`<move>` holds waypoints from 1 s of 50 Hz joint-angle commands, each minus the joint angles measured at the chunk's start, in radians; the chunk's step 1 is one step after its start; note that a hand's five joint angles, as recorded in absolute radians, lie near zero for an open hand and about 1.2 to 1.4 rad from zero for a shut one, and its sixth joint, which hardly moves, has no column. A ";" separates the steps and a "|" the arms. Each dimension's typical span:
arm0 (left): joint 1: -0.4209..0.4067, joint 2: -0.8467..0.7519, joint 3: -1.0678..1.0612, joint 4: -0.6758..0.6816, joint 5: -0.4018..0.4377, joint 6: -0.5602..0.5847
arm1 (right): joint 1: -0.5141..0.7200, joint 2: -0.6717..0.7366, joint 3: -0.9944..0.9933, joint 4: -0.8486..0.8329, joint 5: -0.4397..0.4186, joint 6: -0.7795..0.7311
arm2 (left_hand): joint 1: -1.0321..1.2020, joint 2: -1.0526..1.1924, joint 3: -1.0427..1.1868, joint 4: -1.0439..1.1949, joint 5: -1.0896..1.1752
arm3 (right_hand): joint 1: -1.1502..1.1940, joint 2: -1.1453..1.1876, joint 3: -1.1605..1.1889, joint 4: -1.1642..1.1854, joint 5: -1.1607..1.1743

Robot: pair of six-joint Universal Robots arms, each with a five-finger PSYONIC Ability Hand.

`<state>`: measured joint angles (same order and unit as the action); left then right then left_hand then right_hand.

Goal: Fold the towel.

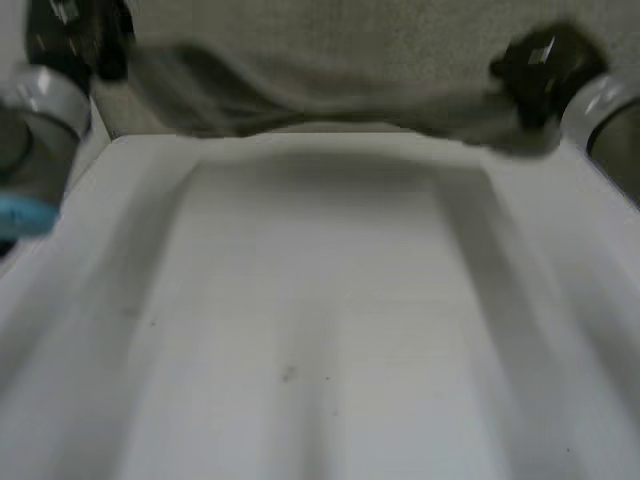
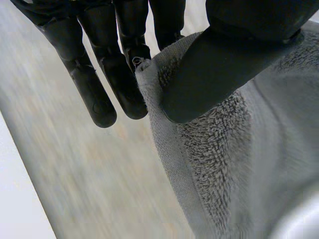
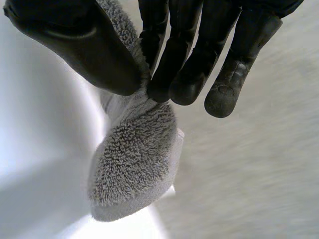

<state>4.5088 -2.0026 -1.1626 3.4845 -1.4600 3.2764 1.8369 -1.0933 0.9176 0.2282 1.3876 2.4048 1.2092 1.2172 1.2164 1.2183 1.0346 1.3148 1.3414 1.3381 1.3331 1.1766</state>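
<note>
Head view: left hand [image 1: 72, 38] and right hand [image 1: 545, 65] each pinch a towel [image 1: 340, 60] corner over the table [image 1: 320, 330]; folding it across likely follows.

Left black robot hand [image 2: 227, 59] and right black robot hand [image 3: 187, 69] are both stretched out far, wide apart, each thumb pinching the grey terry towel [image 1: 340, 60] against straight fingers [image 2: 99, 94].

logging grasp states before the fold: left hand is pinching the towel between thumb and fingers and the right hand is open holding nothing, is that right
Not quite. The right hand is not open and empty: the right wrist view shows its thumb and fingers pinching the towel as well. The rest stands: the left hand pinches the towel between thumb and fingers.
</note>
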 commanded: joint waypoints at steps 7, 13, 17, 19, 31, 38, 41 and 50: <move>0.055 -0.025 -0.509 0.205 0.118 0.025 | 0.015 0.064 0.427 -0.162 -0.085 0.007 | 0.187 0.179 0.180 0.178 0.187 | 0.081 0.055 0.058 0.063 0.045; 0.087 0.004 -0.560 0.205 0.116 0.086 | 0.007 0.050 0.524 -0.193 -0.084 0.034 | 0.187 0.179 0.180 0.178 0.187 | 0.056 0.030 0.033 0.038 0.020; 0.107 0.022 -0.574 0.205 0.112 0.092 | 0.001 0.033 0.569 -0.219 -0.082 0.091 | 0.187 0.179 0.180 0.178 0.187 | -0.548 -0.575 -0.571 -0.566 -0.584; 0.112 0.025 -0.578 0.206 0.112 0.086 | 0.001 0.027 0.589 -0.231 -0.082 0.128 | 0.187 0.179 0.180 0.178 0.187 | -0.866 -0.892 -0.889 -0.884 -0.902; 0.144 0.031 -0.594 0.215 0.112 0.080 | -0.039 0.023 0.658 -0.267 -0.084 0.250 | 0.187 0.179 0.180 0.178 0.187 | -0.963 -0.989 -0.986 -0.981 -0.999; 0.147 0.036 -0.597 0.215 0.113 0.080 | -0.071 -0.007 0.681 -0.303 -0.084 0.252 | 0.187 0.179 0.180 0.178 0.187 | -0.828 -0.854 -0.851 -0.846 -0.864; 0.147 0.038 -0.595 0.215 0.113 0.080 | -0.085 -0.036 0.704 -0.337 -0.084 0.243 | 0.187 0.179 0.180 0.178 0.187 | -0.531 -0.558 -0.554 -0.549 -0.567; 0.147 0.038 -0.595 0.222 0.113 0.080 | -0.084 -0.049 0.713 -0.371 -0.070 0.234 | 0.187 0.179 0.180 0.178 0.187 | -1.076 -1.103 -1.099 -1.094 -1.112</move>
<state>4.6558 -1.9650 -1.7582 3.7023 -1.3468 3.3562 1.7495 -1.1393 1.6281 -0.1311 1.3087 2.6445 1.2092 1.2173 1.2168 1.2184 1.0347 0.6374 0.6338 0.6345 0.6359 0.4505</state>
